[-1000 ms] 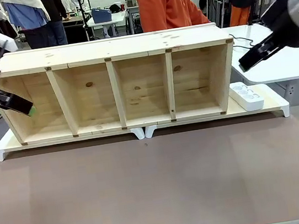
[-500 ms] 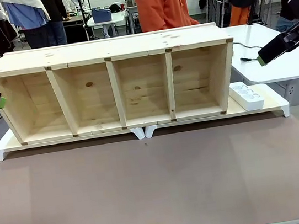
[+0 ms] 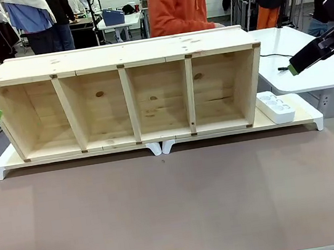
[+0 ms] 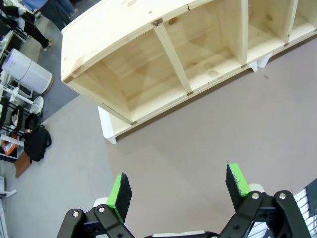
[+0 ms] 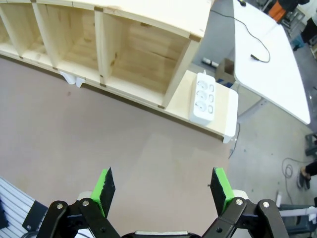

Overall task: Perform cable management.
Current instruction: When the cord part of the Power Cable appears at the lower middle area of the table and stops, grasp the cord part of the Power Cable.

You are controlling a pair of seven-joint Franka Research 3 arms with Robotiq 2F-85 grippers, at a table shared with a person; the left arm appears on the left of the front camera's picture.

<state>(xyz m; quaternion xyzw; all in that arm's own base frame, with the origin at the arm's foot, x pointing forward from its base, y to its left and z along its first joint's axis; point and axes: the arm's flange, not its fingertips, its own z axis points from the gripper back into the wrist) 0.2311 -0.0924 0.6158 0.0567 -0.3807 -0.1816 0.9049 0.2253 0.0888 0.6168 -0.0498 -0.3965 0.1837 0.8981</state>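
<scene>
Both arms were up off the brown counter (image 3: 168,218) at this point, one out at each end of the wooden shelf (image 3: 128,93). The left pincer (image 4: 178,184) was spread wide with its green pads well apart. Nothing sat between them and they touched nothing, just hanging over bare counter near the shelf's left end.

Same deal with the right pincer (image 5: 162,186): jaws as far apart as they'd go, gripping nothing, hovering above the counter in front of the shelf's right-hand compartment. In the front view one of its green-tipped fingers poked in from the right edge, over the white table (image 3: 328,74) next door.

The black cable (image 5: 254,57) wasn't on the main counter at all. It lay on that white table off to the right, trailing across the top and ending in a small plug near the table's edge, close to the right pincer's fingertip but not in it.

A white power strip (image 3: 275,108) sat on the white riser just beside the shelf's right end. A person in an orange top (image 3: 178,5) stood behind the shelf.
</scene>
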